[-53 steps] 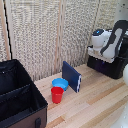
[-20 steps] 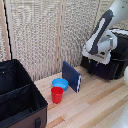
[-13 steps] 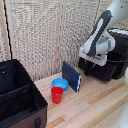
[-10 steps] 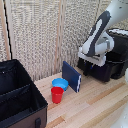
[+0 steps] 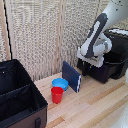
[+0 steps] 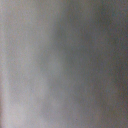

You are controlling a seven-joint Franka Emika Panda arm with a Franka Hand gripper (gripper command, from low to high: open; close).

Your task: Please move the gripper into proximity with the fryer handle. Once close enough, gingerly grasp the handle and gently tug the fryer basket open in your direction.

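The black fryer [image 5: 119, 42] stands at the exterior view's right on the wooden table. Its lower front, the fryer basket [image 5: 104, 72], faces the exterior view's left. The white arm reaches down from the top right, and its hand sits right against the basket's front. My gripper [image 5: 86, 64] is there, but its fingers merge with the dark plastic, so I cannot see whether they are open or shut. The fryer handle is hidden behind the hand. The wrist view is a uniform grey blur and shows nothing I can name.
A dark blue upright panel [image 5: 71, 76] stands just left of the basket, close to the hand. In front of it are a blue bowl [image 5: 60, 83] and a red cup [image 5: 57, 94]. A large soft black case [image 5: 20, 102] fills the lower left. A ribbed screen [image 5: 45, 35] backs the table.
The arm came down from over the fryer to its front face, then edged slightly toward the exterior view's left. The basket's front edge seems to follow a little.
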